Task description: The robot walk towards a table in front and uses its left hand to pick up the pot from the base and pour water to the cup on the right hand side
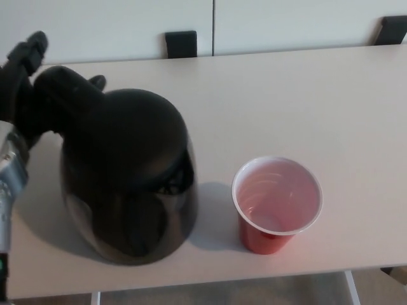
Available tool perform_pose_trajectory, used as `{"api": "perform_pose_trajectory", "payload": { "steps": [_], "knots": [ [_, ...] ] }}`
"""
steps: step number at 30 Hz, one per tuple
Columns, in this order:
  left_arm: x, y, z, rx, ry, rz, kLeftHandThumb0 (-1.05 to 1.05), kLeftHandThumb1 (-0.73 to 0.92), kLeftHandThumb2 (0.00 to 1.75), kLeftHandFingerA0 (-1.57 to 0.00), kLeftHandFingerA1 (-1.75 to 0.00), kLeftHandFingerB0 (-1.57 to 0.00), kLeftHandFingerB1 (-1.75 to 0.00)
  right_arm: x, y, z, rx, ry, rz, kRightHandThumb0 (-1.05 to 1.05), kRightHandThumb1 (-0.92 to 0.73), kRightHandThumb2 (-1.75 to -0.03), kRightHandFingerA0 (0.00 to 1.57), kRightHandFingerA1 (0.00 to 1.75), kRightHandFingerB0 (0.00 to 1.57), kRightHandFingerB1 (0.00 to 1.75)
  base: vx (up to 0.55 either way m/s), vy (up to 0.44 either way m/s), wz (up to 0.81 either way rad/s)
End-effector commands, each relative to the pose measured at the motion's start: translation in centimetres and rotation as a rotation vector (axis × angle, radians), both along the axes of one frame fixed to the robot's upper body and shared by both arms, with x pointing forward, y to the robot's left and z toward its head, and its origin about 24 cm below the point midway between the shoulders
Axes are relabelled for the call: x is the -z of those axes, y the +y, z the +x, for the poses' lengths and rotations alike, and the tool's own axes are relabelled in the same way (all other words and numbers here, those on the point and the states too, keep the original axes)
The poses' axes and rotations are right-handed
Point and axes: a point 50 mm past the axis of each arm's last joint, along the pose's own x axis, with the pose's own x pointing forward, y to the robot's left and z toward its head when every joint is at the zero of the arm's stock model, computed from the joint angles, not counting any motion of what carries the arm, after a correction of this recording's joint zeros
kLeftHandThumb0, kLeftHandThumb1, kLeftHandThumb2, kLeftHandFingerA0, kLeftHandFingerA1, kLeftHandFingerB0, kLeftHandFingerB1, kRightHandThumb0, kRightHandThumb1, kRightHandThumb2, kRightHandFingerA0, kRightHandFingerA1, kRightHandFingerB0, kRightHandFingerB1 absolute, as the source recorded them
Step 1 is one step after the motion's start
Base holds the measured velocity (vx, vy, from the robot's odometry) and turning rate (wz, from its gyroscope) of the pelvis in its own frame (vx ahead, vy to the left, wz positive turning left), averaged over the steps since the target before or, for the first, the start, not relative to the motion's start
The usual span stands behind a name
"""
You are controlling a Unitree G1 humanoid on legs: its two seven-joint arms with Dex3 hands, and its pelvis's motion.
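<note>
Left hand (25,89) lets go of the pot's (127,178) handle.

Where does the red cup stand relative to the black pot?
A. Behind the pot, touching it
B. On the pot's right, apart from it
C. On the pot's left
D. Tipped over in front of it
B: the red cup stands upright to the right of the black pot, with bare table between them.

Soft, even room light; the pot (127,175) looks slightly blurred, casting a faint shadow on the table (305,101).
</note>
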Motion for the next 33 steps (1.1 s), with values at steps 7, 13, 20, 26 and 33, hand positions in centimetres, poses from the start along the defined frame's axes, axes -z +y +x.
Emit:
{"api": "perform_pose_trajectory", "payload": {
  "steps": [7, 13, 20, 26, 33],
  "knots": [
    [-2.4, 1.5, 0.6, 0.051, -0.081, 0.068, -0.51, 0.35, 0.67, 0.0, -0.11, 0.0, -0.07, -4.7, -0.5, 4.2, -0.026, -0.205, -0.066, -0.34, -0.37, -0.87, 0.22, 0.58, 0.27, 0.59, 0.0, 0.0, 0.0],
    [-1.9, 1.1, 0.3, 0.267, -0.003, 0.254, -0.41, 0.31, 0.7, -0.01, -0.31, -0.01, -0.26, -4.9, -0.4, 4.5, -0.031, -0.216, -0.054, -0.4, -0.57, -0.57, 0.25, 0.57, 0.31, 0.52, 0.0, 0.0, 0.0],
    [-0.4, -0.1, -0.2, 0.603, 0.146, 0.509, -0.2, 0.34, 0.86, -0.1, -0.5, -0.07, -0.49, -5.0, -0.3, 4.5, -0.028, -0.212, -0.052, -0.42, -0.57, -0.57, 0.25, 0.56, 0.31, 0.5, 0.0, 0.0, 0.0],
    [1.6, -1.2, -0.4, 0.677, 0.211, 0.555, -0.21, 0.37, 0.87, -0.03, -0.48, 0.0, -0.47, -5.1, -0.4, 4.5, -0.024, -0.219, -0.058, -0.43, -0.57, -0.57, 0.29, 0.57, 0.33, 0.5, 0.0, 0.0, 0.0],
    [2.0, -1.1, -0.2, 0.697, 0.221, 0.569, -0.23, 0.39, 0.88, -0.03, -0.48, 0.0, -0.47, -5.4, -0.6, 4.6, -0.028, -0.229, -0.053, -0.42, -0.58, -0.57, 0.26, 0.56, 0.3, 0.5, 0.0, 0.0, 0.0]
  ]
}}
